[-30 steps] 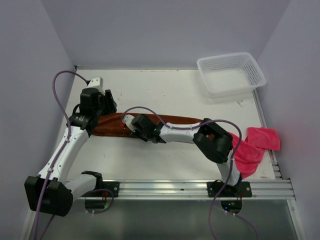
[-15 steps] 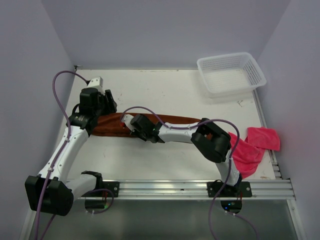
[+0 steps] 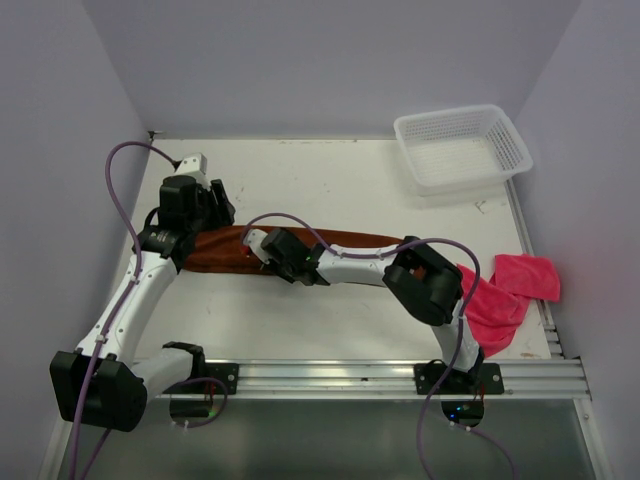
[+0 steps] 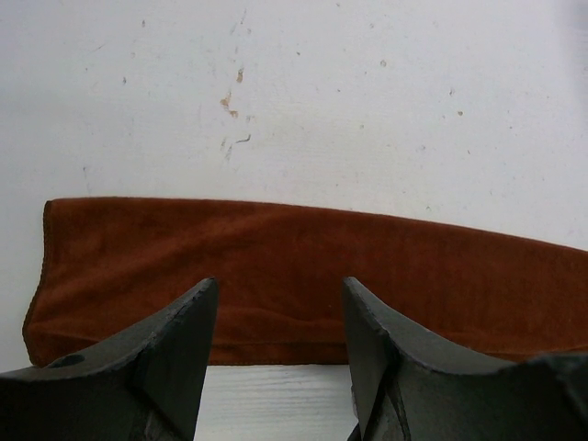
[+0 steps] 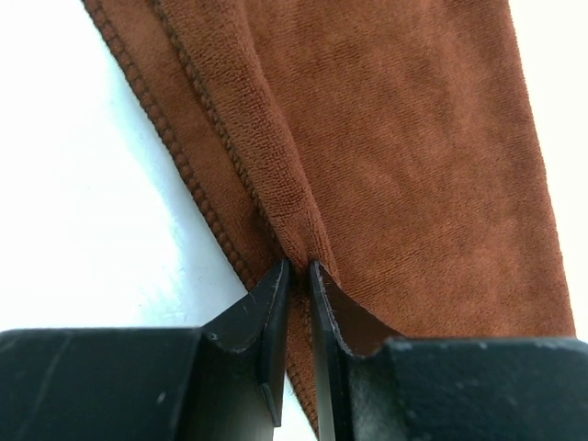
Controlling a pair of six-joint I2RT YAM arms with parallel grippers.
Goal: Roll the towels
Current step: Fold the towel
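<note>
The rust-brown towel (image 3: 222,247) lies flat across the table (image 3: 330,190) as a long folded strip; it also shows in the left wrist view (image 4: 303,266) and the right wrist view (image 5: 404,138). My left gripper (image 4: 280,317) is open over the towel's left end, its jaws apart above the near edge. My right gripper (image 5: 299,276) is shut on a pinched fold of the brown towel's near hem, around mid-length (image 3: 262,255). The bright pink towel (image 3: 510,290) lies crumpled at the right edge, partly behind my right arm.
A white plastic mesh basket (image 3: 462,148) stands at the back right corner. Walls close in the table on the left, back and right. A metal rail (image 3: 350,375) runs along the near edge by the arm bases.
My right arm's elbow has shifted slightly left. The grippers and the brown towel have hardly moved.
</note>
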